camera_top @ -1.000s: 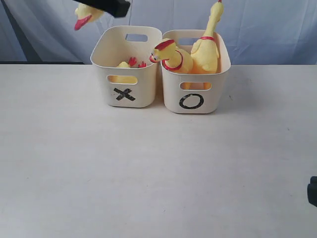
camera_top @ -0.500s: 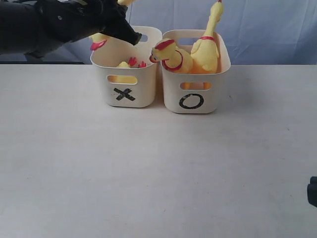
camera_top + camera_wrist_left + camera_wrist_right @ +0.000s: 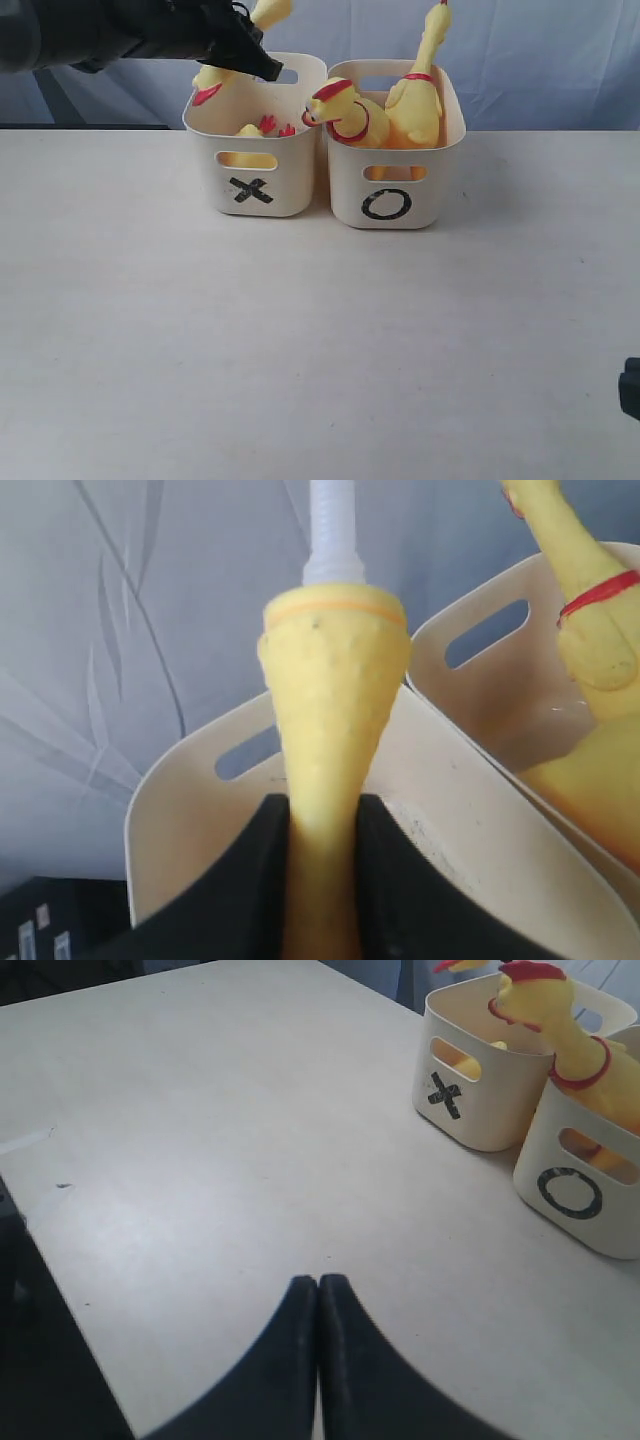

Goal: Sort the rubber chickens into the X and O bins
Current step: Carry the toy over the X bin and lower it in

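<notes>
**Drop over X bin could clip the rim**

R gripper (image 3: 318, 1335), lower right, is pressed together and holds nothing. Mid-frame on the tabletop (image 3: 300, 340): X bin (image 3: 255, 190) left, O bin (image 3: 392, 200) right w/ two big chickens (image 3: 415, 100). Upper left, L gripper (image 3: 250, 58) pinches a chicken (image 3: 335, 670) over the X bin's back-left rim. If let go here, its head may catch the rim & it could tip outside.

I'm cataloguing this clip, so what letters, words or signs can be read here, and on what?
"X": black, front wall of the left cream bin, seen from the exterior view.
"O": black, front wall of the right cream bin.
Nothing else readable.
</notes>
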